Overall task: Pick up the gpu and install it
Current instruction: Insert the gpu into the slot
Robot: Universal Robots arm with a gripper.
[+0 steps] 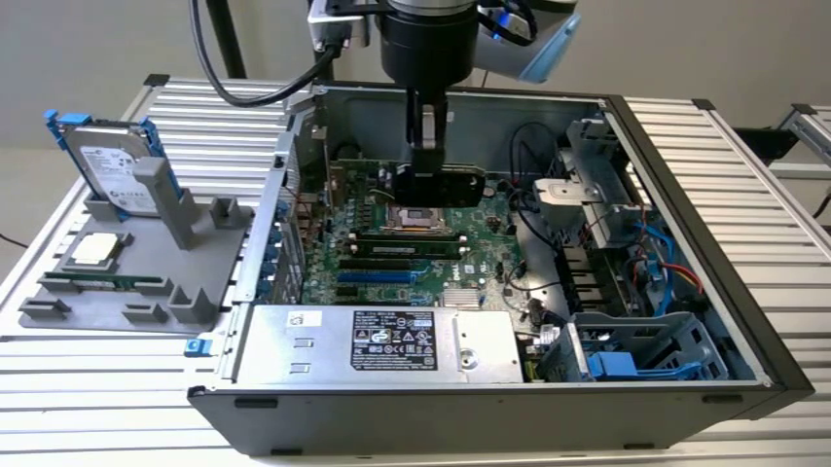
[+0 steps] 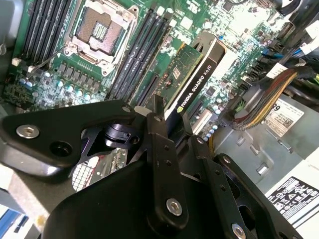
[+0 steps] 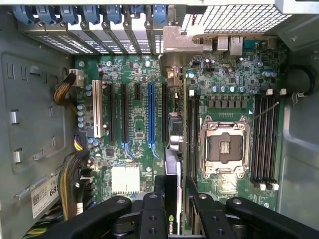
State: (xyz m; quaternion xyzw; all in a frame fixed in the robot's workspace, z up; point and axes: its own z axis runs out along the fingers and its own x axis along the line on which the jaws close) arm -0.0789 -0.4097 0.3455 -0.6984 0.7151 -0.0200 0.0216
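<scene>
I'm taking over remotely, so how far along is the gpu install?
Picked up: the tool is shut on the gpu, holding it edge-down inside the open case. In hand: it hangs above the motherboard, between the CPU socket and the expansion slots. Left: seating the card; it doesn't look pressed into a slot.

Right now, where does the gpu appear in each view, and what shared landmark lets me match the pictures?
Exterior view: the gpu, a dark card held in the tool, above the motherboard inside the case.
Second wrist view: the gpu stands edge-on beyond the fingers, between the slots.
First wrist view: the gpu seen edge-on, beside the memory slots.
Shared landmark: the empty CPU socket.
</scene>
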